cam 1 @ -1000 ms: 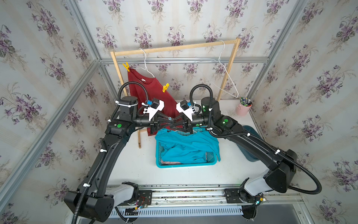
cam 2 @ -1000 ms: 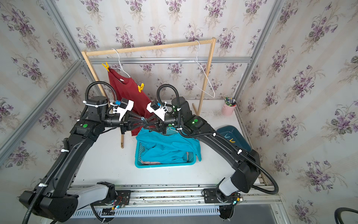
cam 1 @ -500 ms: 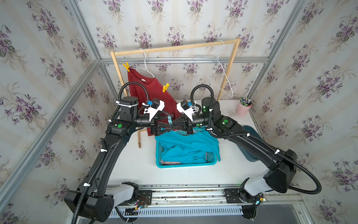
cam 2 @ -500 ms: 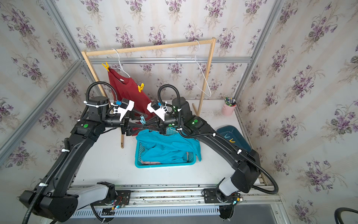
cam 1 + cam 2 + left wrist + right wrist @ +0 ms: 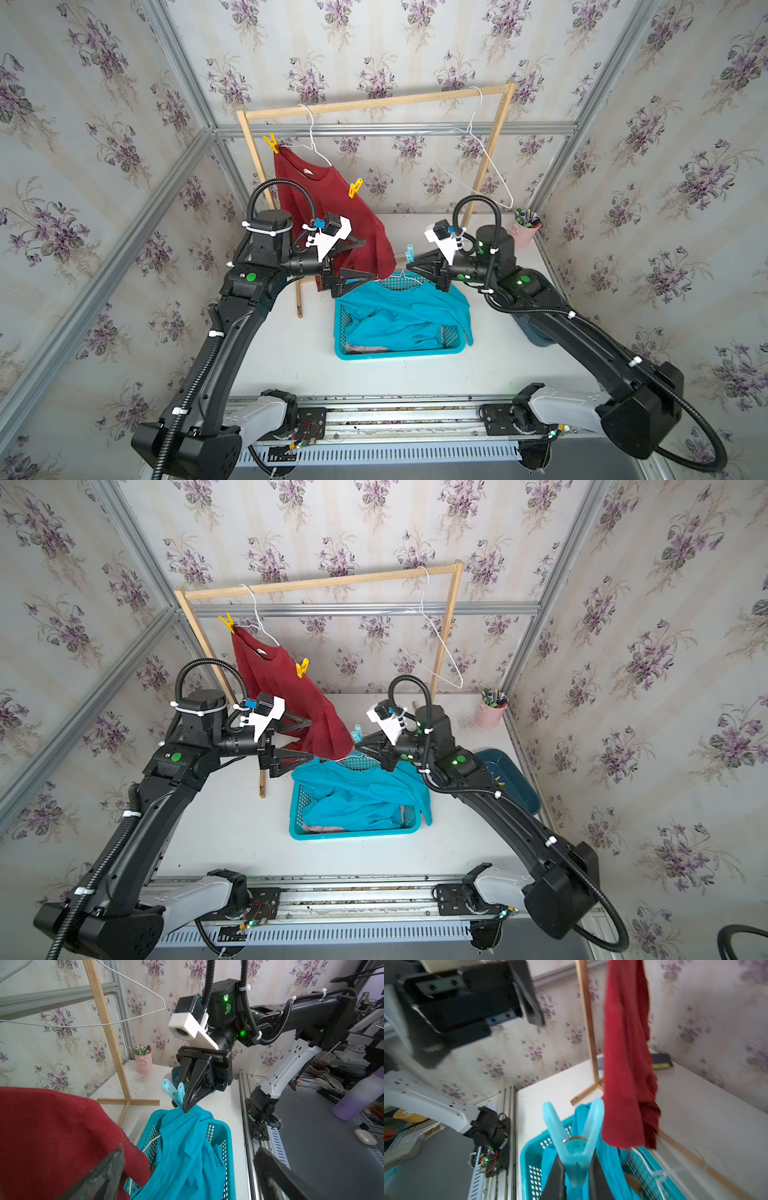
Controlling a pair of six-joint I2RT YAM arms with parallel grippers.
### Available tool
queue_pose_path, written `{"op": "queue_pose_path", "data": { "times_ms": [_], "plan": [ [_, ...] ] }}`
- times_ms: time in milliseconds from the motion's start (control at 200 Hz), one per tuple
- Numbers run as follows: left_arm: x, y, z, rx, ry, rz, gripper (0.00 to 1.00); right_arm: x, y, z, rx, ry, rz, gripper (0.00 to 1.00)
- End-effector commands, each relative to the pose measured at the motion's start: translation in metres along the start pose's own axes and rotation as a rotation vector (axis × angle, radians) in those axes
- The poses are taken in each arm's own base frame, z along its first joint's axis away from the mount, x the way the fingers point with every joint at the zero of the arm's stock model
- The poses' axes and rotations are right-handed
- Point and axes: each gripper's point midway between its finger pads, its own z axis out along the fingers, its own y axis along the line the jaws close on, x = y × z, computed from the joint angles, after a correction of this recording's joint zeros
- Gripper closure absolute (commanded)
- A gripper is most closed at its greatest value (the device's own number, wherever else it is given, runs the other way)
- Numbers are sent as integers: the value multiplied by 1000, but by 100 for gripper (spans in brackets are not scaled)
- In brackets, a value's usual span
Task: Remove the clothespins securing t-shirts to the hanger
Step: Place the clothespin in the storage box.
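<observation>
The two claws were tip to tip. Now they have moved apart. The left claw has opened wide and let go. The right claw has pulled back, pinching the light blue clothespin.

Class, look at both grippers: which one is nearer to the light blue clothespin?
Right. The right gripper is shut on the light blue clothespin. The left gripper stands open, apart from it, beside the dark red t-shirt.

Teal mesh basket mid-worktop. Pink cup of pens at 2 o'clock from basket, near corner. Dark blue bin at 3 o'clock. Wooden rack at 12 o'clock. Floral wallpaper all round.
</observation>
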Motion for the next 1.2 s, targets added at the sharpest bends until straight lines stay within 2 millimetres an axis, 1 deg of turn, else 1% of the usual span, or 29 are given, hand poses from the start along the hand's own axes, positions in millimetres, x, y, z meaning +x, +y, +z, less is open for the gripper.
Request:
{"op": "queue_pose_path", "data": {
  "times_ms": [0,75,150,205,270,360,470,510,515,545,574,659,734,774,834,854,899,944,1014,1074,1149,1199],
  "plan": [
    [0,6,0,-28,2,16,1,31,-57,-36,284,-8,163,100],
    [-1,10,2,-35,2,0,1,65,-101,-75,508,-18,320,100],
    [4,15,5,-63,20,-16,1,101,-141,-123,733,-56,502,100],
    [9,16,8,-73,34,-21,1,125,-161,-157,851,-94,615,100],
    [15,15,12,-68,46,-24,1,148,-177,-186,926,-132,721,100],
    [25,8,20,-39,62,-40,1,172,-199,-206,970,-137,838,100],
    [39,2,31,-20,95,-66,1,196,-222,-215,1039,-68,931,100],
    [44,1,35,-18,107,-80,1,203,-228,-218,1063,-54,952,96],
    [45,1,36,-19,108,-82,1,205,-230,-219,1069,-53,959,94],
    [48,1,38,-24,118,-98,1,209,-233,-222,1080,-50,973,90],
    [51,1,40,-25,126,-118,1,214,-236,-226,1096,-51,987,88],
    [58,1,45,-27,141,-180,1,223,-242,-240,1150,-62,1004,87],
    [63,4,47,-41,151,-244,1,227,-246,-248,1180,-53,1003,85],
    [66,6,49,-51,158,-275,1,229,-247,-250,1188,-33,1011,76],
    [68,9,51,-56,163,-317,1,230,-247,-249,1182,-8,1022,57],
    [69,9,52,-52,165,-328,1,230,-247,-249,1177,-6,1025,52],
    [69,8,53,-36,162,-340,1,227,-246,-249,1174,-8,1030,44],
    [66,5,55,-8,156,-342,1,222,-245,-248,1164,-20,1022,41],
    [62,-1,56,41,143,-336,1,214,-242,-248,1150,-43,1007,37],
    [60,-3,57,54,141,-331,1,207,-238,-247,1135,-56,996,37],
    [60,-3,59,33,149,-310,1,193,-231,-240,1074,-92,975,40],
    [63,0,59,-7,162,-285,1,180,-224,-233,1029,-122,951,43]
  ]
}}
